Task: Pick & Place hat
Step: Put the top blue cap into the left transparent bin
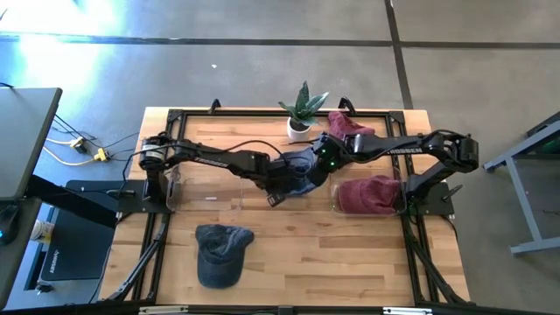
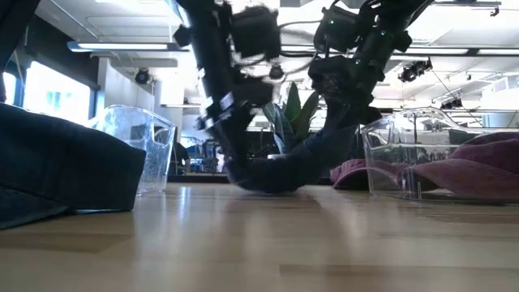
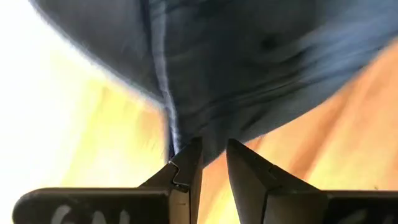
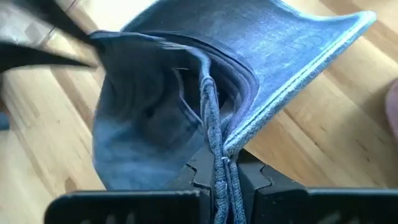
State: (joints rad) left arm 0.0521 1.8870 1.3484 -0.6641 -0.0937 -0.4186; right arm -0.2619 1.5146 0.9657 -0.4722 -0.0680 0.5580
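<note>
Mid-table, the right gripper [image 4: 222, 171] pinches the blue hat [image 1: 297, 172] by its fabric; the left gripper [image 3: 214, 163], slightly parted, is at its edge. The pick looks in hand; next comes carrying it to a clear bin [image 1: 188, 191].

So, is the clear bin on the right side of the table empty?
No, in the high view the right clear bin already holds a dark red hat.

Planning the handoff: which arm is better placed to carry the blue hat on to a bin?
Right. The right gripper is shut on the blue hat, pinching its fabric edge. The left gripper sits at the hat's edge, its grip unclear.
</note>
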